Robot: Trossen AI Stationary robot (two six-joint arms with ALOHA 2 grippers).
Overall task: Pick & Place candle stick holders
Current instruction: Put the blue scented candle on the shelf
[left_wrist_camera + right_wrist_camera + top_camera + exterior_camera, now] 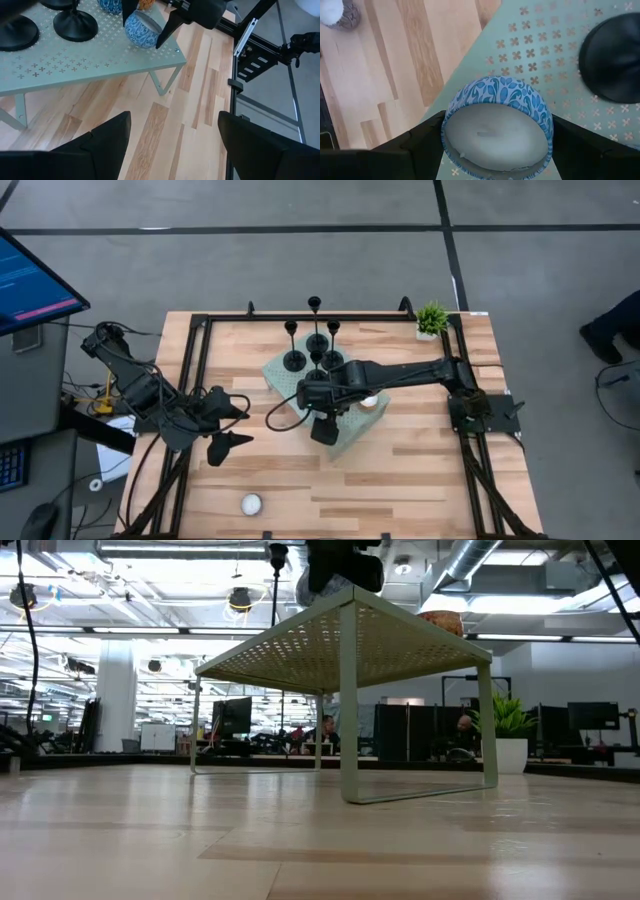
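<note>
- Right end effector (495,150) reaches over the pale green perforated stand (350,435), its fingers closed on either side of a blue-patterned candle tin (497,127).
- Left end effector (225,430) hangs released over the bare wood surface (420,480), left of the stand.
- Candle stick holders (315,340) are matte black, each a round disc base with a thin upright stem and a tiny top cup; they cluster at the stand's far end.
- High view alone shows all of them, plus a small potted plant (432,318) at the far right corner and a white tealight (250,504) near the front edge.
- Left wrist view shows three black disc bases (75,25) close up on the stand's cross-punched top.
</note>
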